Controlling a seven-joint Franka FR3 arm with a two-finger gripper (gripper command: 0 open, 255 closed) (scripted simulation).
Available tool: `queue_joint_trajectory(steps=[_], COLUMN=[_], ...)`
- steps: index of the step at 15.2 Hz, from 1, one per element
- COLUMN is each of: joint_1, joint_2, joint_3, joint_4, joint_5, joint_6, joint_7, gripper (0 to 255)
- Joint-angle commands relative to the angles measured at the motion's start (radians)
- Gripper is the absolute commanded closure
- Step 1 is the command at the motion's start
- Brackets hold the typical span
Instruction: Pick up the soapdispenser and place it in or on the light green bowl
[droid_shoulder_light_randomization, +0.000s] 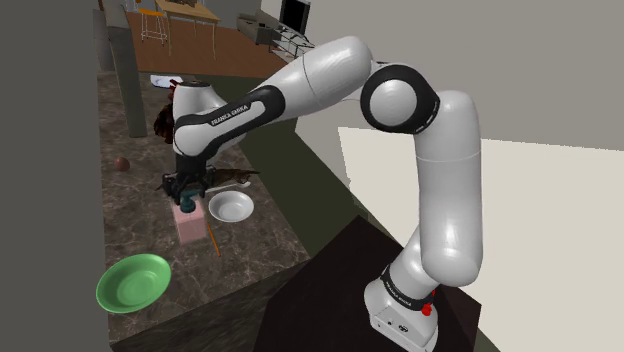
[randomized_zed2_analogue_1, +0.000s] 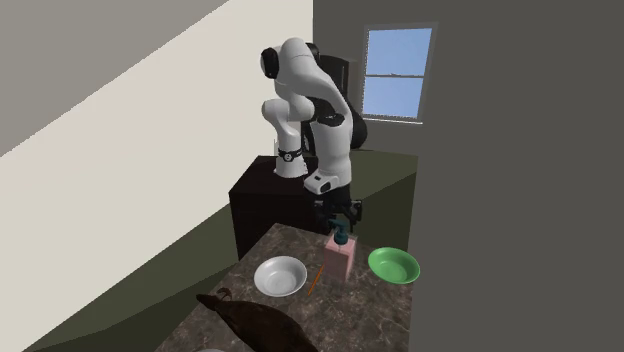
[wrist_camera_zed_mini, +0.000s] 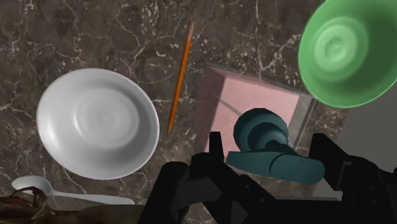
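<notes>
Dark marbled counter, bearing all items below. White arm, bent over from the stand at the shoulder view's lower right, hand pointing straight down. Light green bowl, upright, near the counter's edge, close to the soap dispenser but apart from it. White bowl, upright, on the dispenser's other side. Soap dispenser, pink square body with teal pump head, upright on the counter between the two bowls. Black gripper, directly above the dispenser, fingers set wide to either side of the pump head; contact with the pump cannot be made out. Orange pencil, flat between dispenser and white bowl. White spoon, just beside the white bowl.
</notes>
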Motion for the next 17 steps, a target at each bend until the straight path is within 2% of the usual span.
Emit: queue_joint_trajectory(steps=[1, 12, 17], joint_1=[-0.001, -0.009, 0.065], joint_2=[-0.017, -0.099, -0.106], joint_3=[0.002, 0.012, 0.035], joint_4=[0.006, 0.036, 0.088], joint_5=[0.003, 0.016, 0.005], joint_6=[-0.022, -0.134, -0.183], joint_7=[0.001, 0.003, 0.104], gripper=[255, 255, 255])
